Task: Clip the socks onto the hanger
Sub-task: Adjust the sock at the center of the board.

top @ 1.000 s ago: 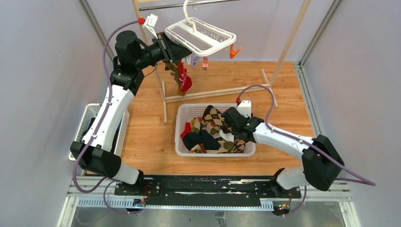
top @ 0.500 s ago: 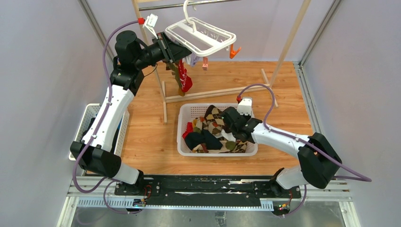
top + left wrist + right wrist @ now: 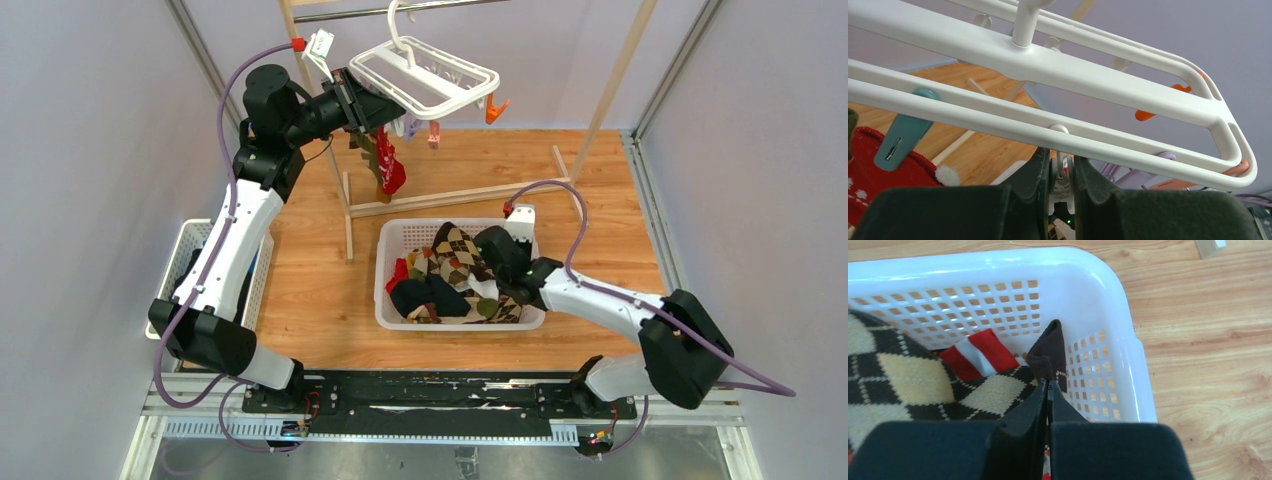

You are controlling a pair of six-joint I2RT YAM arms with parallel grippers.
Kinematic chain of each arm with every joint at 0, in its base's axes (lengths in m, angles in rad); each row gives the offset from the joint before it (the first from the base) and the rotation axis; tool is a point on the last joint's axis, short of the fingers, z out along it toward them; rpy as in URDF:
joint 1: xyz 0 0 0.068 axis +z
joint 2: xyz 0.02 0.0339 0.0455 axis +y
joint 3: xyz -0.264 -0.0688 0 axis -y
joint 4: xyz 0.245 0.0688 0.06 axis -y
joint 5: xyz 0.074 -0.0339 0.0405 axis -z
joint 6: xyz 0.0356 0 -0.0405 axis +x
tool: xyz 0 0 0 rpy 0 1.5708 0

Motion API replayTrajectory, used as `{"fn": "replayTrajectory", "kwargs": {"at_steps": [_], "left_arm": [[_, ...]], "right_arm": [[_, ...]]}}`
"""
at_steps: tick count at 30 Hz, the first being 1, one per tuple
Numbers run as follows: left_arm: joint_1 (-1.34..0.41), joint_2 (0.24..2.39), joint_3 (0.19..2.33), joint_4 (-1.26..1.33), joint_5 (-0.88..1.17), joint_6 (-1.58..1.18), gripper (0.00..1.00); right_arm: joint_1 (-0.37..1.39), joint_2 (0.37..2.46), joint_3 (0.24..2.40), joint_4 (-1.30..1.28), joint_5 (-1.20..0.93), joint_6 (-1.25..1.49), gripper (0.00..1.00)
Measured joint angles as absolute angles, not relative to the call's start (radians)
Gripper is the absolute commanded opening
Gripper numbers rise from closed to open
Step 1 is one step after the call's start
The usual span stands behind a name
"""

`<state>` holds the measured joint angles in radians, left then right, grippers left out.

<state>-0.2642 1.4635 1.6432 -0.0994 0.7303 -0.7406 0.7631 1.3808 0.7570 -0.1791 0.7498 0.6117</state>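
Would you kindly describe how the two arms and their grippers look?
The left arm and right arm match: white link shells, bulky black joint housings, a purple cable looping along each to a red connector. The left gripper and right gripper have matte black, blocky fingers tapering to narrow tips. No markings are visible.

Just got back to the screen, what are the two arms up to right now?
The left gripper is up under the white hanger, its fingers closed on a small white clip that dangles from the rail. The right gripper is down in the basket, pinching a fold of a brown argyle sock near one corner. A red sock hangs from the hanger, and a pile of other socks lies in the basket.
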Motion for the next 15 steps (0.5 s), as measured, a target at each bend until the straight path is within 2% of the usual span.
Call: {"fn": "replayTrajectory", "kwargs": {"at_steps": [6, 10, 15], "left_arm": [[-0.264, 1.464, 1.643, -0.101, 0.731, -0.739, 0.0], [-0.264, 1.464, 1.643, -0.103, 0.733, -0.736, 0.0], [-0.264, 1.464, 1.643, -0.104, 0.733, -0.737, 0.0]], "right_arm": [[0.733, 1.193, 0.682, -0.004, 0.551, 0.465, 0.0], [0.693, 1.034, 0.677, 0.151, 0.294, 0.369, 0.0], [0.652, 0.982, 0.766, 0.209, -0.023, 0.34, 0.0]]}}
